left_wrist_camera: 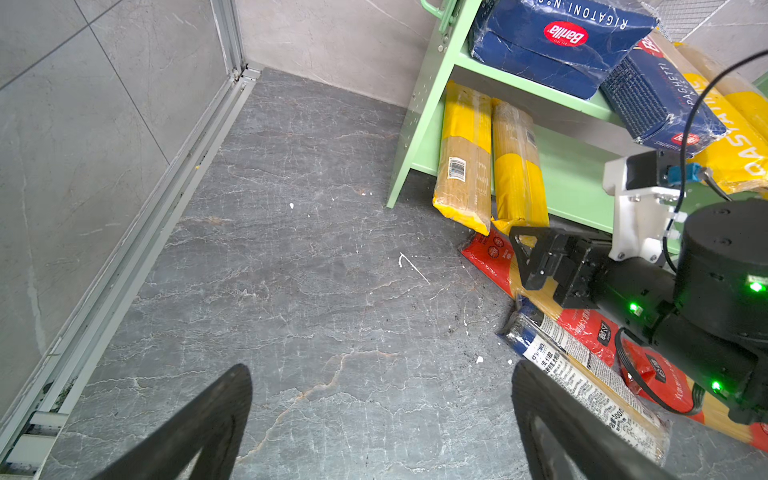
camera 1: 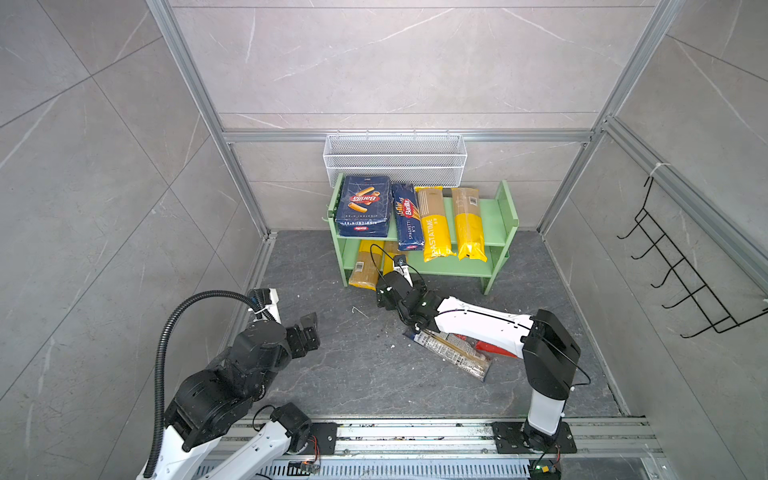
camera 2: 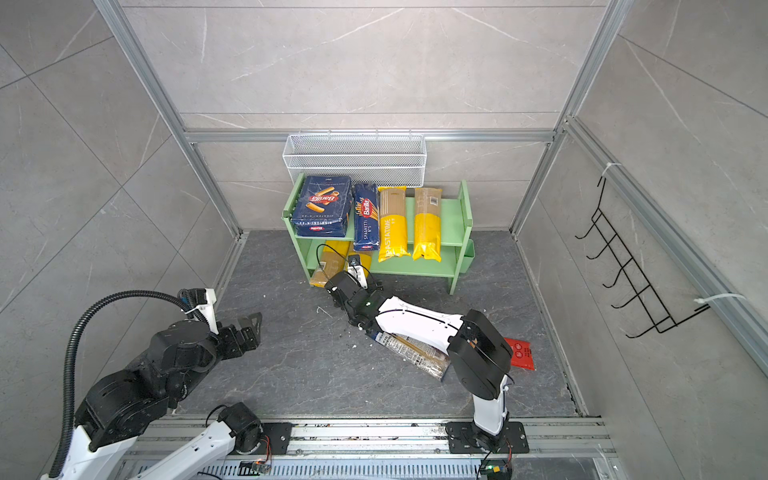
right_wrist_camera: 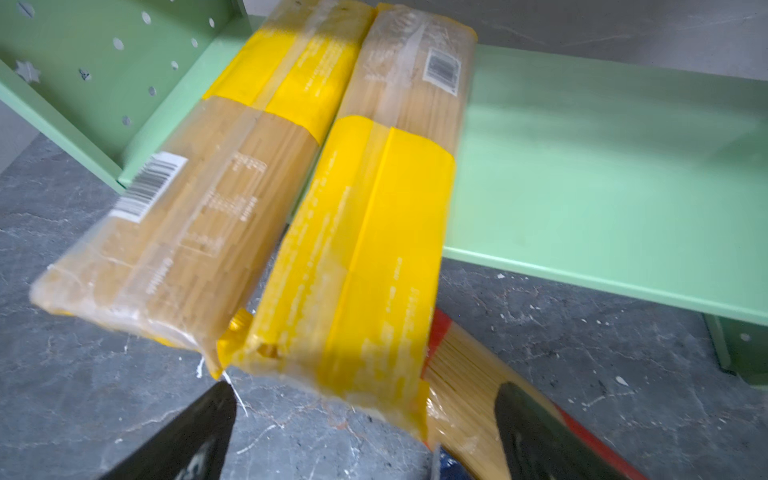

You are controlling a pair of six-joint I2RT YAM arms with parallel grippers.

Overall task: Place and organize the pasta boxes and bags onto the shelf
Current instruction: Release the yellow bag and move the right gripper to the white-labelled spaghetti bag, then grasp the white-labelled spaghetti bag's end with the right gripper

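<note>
Right claw [right_wrist_camera: 365, 386] and left claw [left_wrist_camera: 380, 370] gape empty; ahead of the right, the pale green two-tier shelf [camera 1: 446, 266] holds two dark blue cardboard boxes [camera 1: 363, 205] and four yellow-and-clear packets [camera 1: 434, 224], leaving red-ended packets [left_wrist_camera: 494, 257] and a black-printed packet [left_wrist_camera: 582, 382] beneath it.

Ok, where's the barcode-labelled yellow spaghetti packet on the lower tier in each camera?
Top view: the barcode packet juts from the lower tier's left end, near centre frame.
Top view: same spot, a little left of centre.
Left wrist: right of middle, upper half.
Right wrist: left half, large.
Shared landmark: the shelf's green side panel right beside it.
</note>
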